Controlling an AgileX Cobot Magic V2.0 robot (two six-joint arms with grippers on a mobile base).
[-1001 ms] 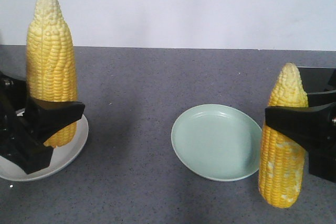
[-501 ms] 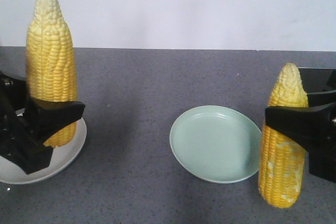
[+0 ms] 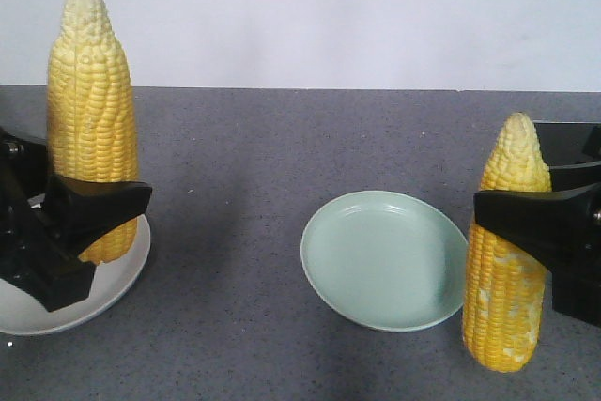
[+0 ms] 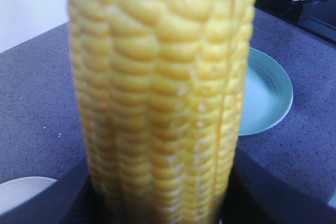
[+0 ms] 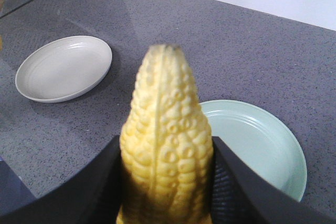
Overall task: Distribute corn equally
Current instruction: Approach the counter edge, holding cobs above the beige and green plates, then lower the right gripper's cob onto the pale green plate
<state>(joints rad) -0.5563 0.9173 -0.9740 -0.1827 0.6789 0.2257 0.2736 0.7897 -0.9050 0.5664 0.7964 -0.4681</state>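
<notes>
Left pincer and right pincer each clamp an upright cob, held apart

1. The front view looks down from above onto a grey counter toward a white wall.
2. The left wrist view sits just behind its cob, which fills the picture.
3. The right wrist view looks down past its cob.
4. All three share the green plate and the white plate.
</notes>
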